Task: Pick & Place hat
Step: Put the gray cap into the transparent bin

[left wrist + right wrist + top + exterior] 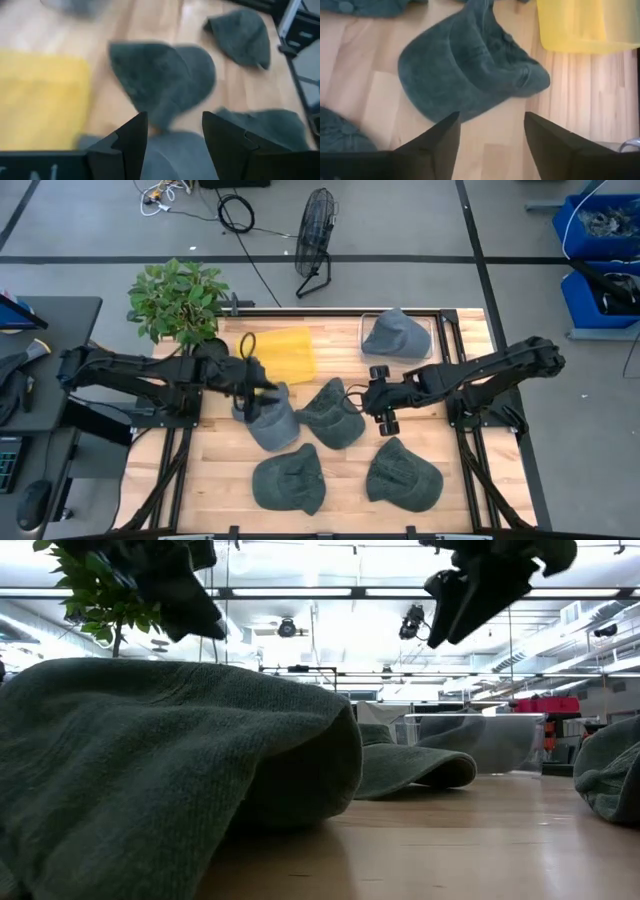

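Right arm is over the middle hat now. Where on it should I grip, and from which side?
Judging by the right wrist view, the middle hat lies flat with its crown bunched into raised folds beside the yellow bin. I'd bring the open right gripper straight down and pinch that folded crown, not the thin brim lying flush on the wood. The left gripper hovers nearby, so keep clear.

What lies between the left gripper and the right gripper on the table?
In the high view, one grey-green fabric cap lies on the wooden table between the left gripper and right gripper.

High view straight down; low view level, close behind a hat (150, 770); wrist views downward
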Controlling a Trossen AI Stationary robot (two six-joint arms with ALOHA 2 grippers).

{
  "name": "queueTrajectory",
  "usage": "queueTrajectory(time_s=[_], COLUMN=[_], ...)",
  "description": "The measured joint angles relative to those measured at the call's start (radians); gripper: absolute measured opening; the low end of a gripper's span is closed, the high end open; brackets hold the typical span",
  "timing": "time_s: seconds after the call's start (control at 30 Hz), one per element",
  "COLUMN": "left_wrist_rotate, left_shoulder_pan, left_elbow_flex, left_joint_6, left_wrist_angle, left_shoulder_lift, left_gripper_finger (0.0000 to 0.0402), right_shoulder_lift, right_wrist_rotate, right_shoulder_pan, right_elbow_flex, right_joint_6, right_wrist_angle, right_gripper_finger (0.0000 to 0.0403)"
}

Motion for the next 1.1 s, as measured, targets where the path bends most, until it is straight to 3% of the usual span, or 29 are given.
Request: queueTrajectory(time_s=[0.27, 0.37, 0.5, 0.73, 0.83, 1.0, 1.1], left_wrist_rotate=[-0.007, -0.070, -0.208, -0.227, -0.227, -0.227, -0.250], left_shoulder_pan=[-0.171, -0.211, -0.230, -0.230, -0.228, -0.228, -0.228], left_elbow_flex=[0.000, 0.000, 0.000, 0.002, 0.003, 0.010, 0.069], left_joint_6=[-0.137, -0.176, -0.258, -0.305, -0.306, -0.312, -0.308], left_wrist_angle=[-0.067, -0.075, -0.081, -0.057, -0.047, -0.002, 0.009], left_shoulder_lift=[0.146, 0.230, 0.310, 0.406, 0.446, 0.443, 0.411], left_gripper_finger=[0.0192, 0.0192, 0.0192, 0.0185, 0.0149, 0.0024, 0.0013], right_shoulder_lift=[0.000, 0.000, 0.000, 0.000, 0.000, 0.000, 0.000], right_wrist_rotate=[0.006, 0.006, 0.006, 0.006, 0.006, 0.006, 0.006], right_shoulder_pan=[0.000, 0.000, 0.000, -0.001, -0.001, -0.002, -0.002], right_elbow_flex=[-0.022, -0.022, -0.022, -0.022, -0.022, -0.022, -0.022], right_joint_6=[-0.002, -0.002, -0.011, -0.032, -0.039, -0.048, -0.089], right_wrist_angle=[0.036, 0.053, 0.076, 0.171, 0.185, 0.200, 0.248], right_gripper_finger=[0.0242, 0.0239, 0.0236, 0.0235, 0.0235, 0.0235, 0.0235])
